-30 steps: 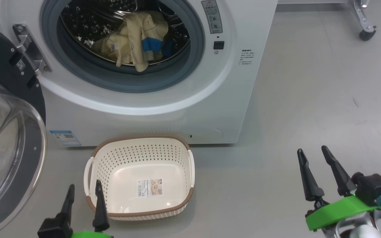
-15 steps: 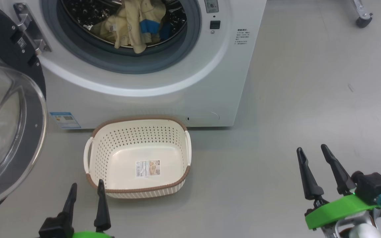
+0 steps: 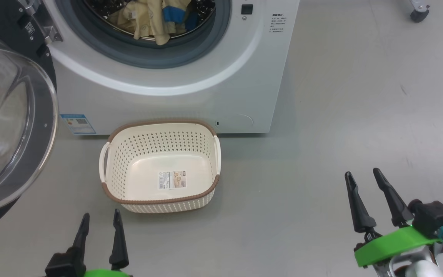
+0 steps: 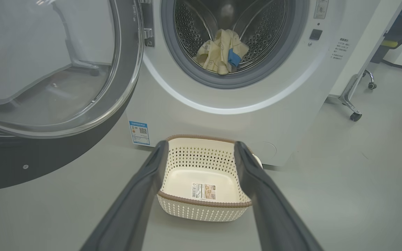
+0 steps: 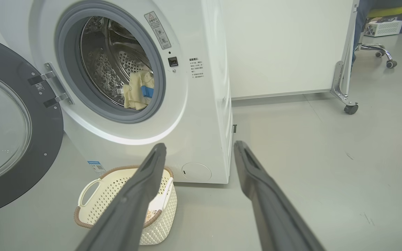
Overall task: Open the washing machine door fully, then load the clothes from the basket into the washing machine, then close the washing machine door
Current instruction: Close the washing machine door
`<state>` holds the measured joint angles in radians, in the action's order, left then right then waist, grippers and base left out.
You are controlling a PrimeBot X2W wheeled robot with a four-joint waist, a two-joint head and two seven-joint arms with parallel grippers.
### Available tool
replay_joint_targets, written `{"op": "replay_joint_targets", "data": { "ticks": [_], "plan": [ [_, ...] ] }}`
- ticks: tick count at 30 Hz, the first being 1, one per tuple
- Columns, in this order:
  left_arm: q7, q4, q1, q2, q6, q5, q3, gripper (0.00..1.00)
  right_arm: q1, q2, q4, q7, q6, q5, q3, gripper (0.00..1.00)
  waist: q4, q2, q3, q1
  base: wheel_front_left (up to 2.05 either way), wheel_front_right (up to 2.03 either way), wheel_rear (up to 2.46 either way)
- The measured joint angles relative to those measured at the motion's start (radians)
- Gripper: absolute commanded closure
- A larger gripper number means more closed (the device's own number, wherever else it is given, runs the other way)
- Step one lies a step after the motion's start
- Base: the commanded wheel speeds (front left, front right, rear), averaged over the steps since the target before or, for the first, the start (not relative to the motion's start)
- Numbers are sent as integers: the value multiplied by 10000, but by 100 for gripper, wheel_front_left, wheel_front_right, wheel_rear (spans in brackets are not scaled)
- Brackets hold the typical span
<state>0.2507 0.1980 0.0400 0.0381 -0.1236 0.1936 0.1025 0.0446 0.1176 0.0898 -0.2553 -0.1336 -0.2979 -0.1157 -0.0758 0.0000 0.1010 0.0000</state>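
- Found the clothes [image 3: 152,19] inside the washing machine [image 3: 175,104], basket [image 3: 160,201] bare on the floor [image 3: 321,154].
- Saw washing machine door [image 3: 14,115] swung wide, awaiting closing.
- Held left and right jaws spread, empty.

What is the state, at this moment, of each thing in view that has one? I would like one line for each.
washing machine door: wide open.
washing machine: mouth uncovered, loaded.
clothes: piled inside the washing machine.
basket: upright, empty.
left gripper: open, holding nothing.
right gripper: open, holding nothing.
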Motion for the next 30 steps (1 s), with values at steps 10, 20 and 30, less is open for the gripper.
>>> {"op": "replay_joint_targets", "data": {
  "ticks": [10, 20, 30],
  "plan": [
    [0, 88, -12, 0, -82, -2, 6, 0, 2, 0, -15, 0, 0, 2, 33, 0, 581, 0, -44, 0, 0, 0, 0],
    [0, 232, 2, 4, -288, 0, 136, 0, -10, 169, -65, 0, 0, 4, -151, 0, 2157, 0, -186, 0, 0, 0, 0],
    [0, 25, 44, 6, -570, 15, 272, 0, -101, 387, -102, 0, 0, 77, -309, 0, 4003, 0, -324, 0, 0, 0, 0]
  ]
}}
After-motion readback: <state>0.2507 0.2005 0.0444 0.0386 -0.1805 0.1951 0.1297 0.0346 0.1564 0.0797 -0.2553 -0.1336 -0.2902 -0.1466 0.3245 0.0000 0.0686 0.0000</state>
